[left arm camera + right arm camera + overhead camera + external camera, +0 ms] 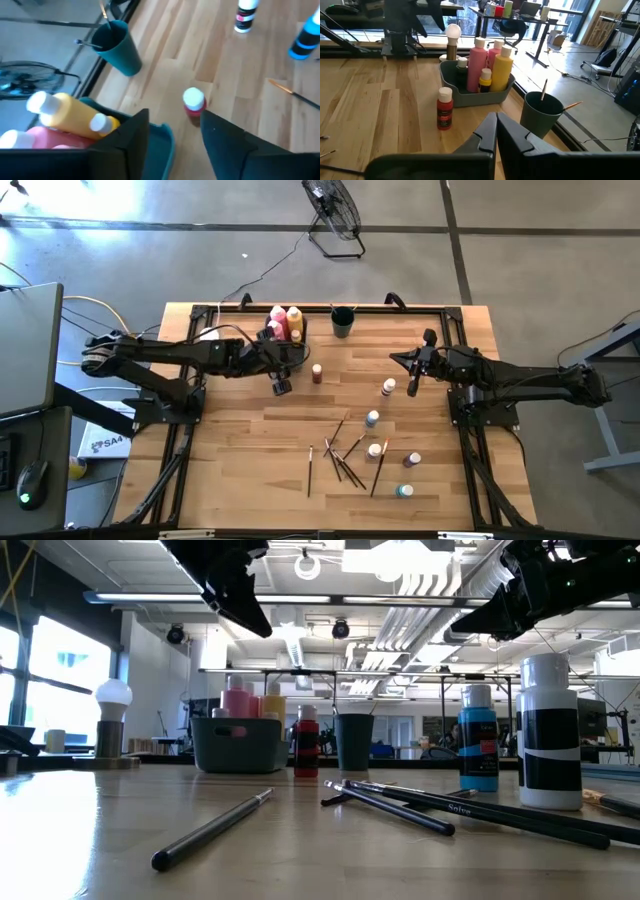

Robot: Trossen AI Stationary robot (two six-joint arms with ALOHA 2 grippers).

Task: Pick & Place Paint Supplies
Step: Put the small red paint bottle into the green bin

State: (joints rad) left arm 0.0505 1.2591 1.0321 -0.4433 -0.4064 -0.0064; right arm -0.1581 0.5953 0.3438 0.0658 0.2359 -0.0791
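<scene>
White script lettering, perhaps "Soho", on a dark brush handle [480, 812] lying near the bench's front edge, "SA4" partly readable on a white box [103, 442] on the floor beside the bench's left edge

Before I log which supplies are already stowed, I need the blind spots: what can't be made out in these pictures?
- Contents of the grey-teal plastic bin: its wall hides the lower bottles in the low and right wrist views.
- Inside the dark green cup: the rim hides all but the brush handles.
- Left gripper: in the left wrist view only its fingers show, at the edge.
- Labels on the small white-capped bottles: too small from above.
</scene>
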